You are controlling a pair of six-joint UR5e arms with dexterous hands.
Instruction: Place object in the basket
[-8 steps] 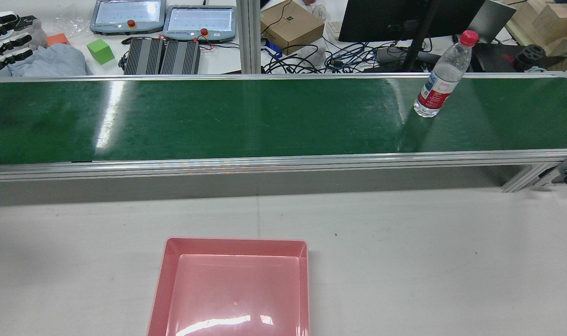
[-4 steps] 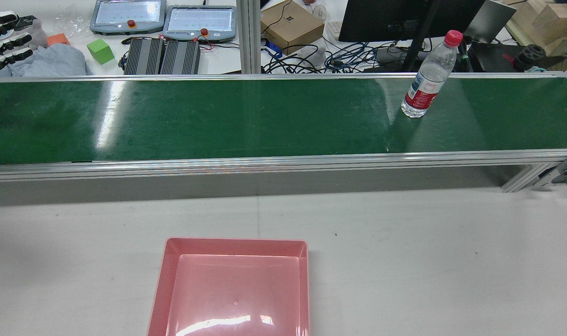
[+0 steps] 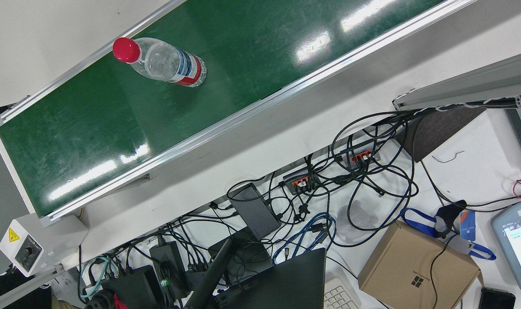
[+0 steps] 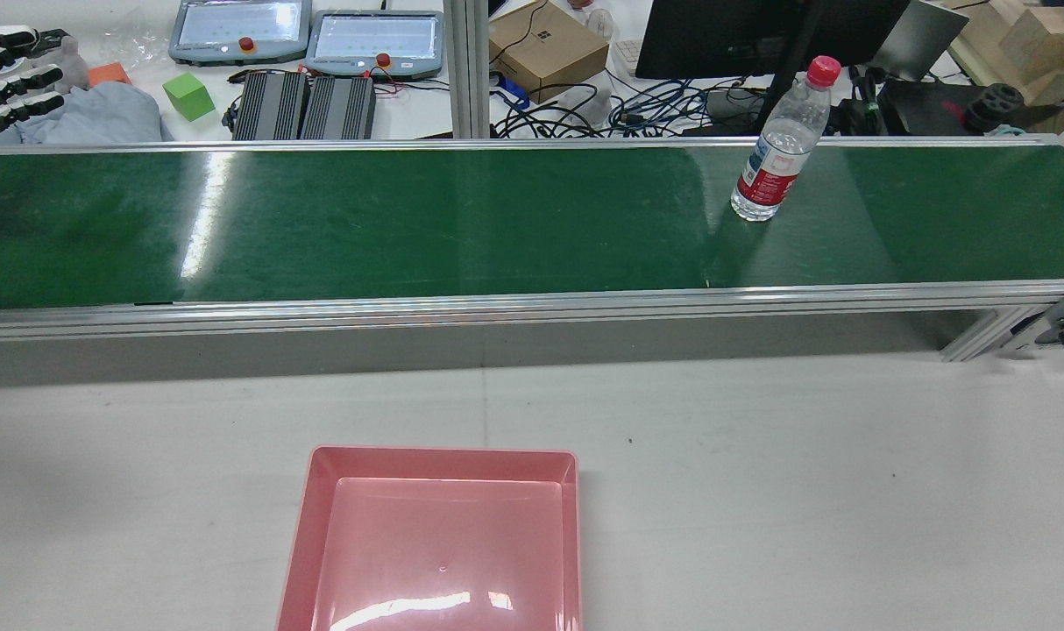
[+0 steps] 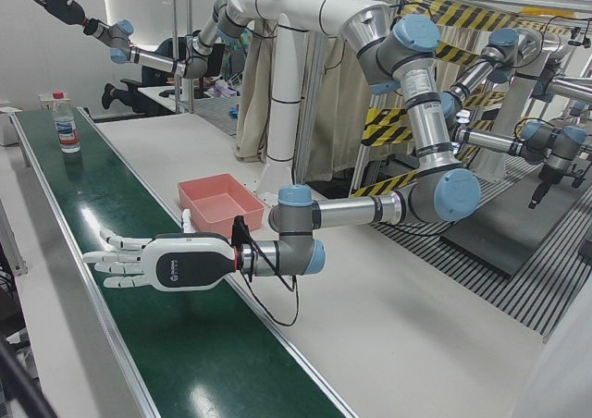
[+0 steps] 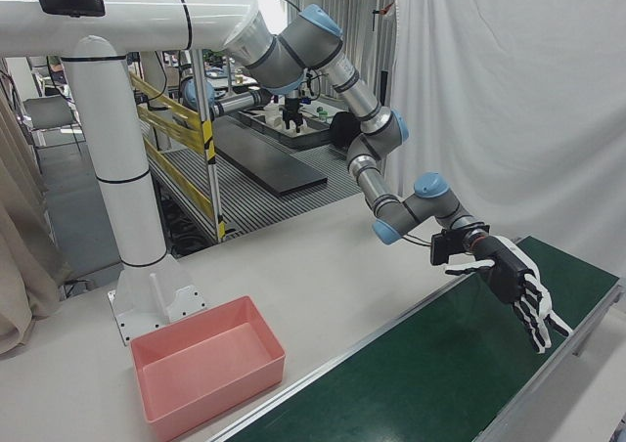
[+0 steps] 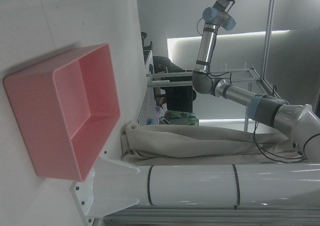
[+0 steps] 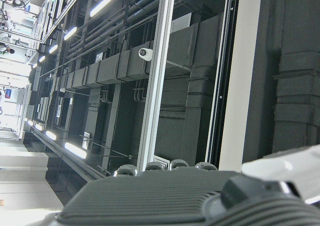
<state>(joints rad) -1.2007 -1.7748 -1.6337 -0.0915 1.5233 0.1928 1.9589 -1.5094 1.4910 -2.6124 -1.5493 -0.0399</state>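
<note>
Robotics lab: conveyor belt [image 4: 462,223], teach pendants [image 4: 376,39]

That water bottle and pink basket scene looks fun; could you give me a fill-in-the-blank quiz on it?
1. The bottle has a ____ cap.
2. The bottle stands upright on the ____ belt.
3. The pink basket holds ____.
4. The left hand hovers over the belt with its fingers ____.

Missing words: red; green; nothing; spread

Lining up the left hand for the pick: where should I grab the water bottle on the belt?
Wrap the bottle around its labelled lower body, side-on along the belt, from the side of the open left hand. It stands upright, tall and narrow; pushing near the cap would likely tip it.
</note>
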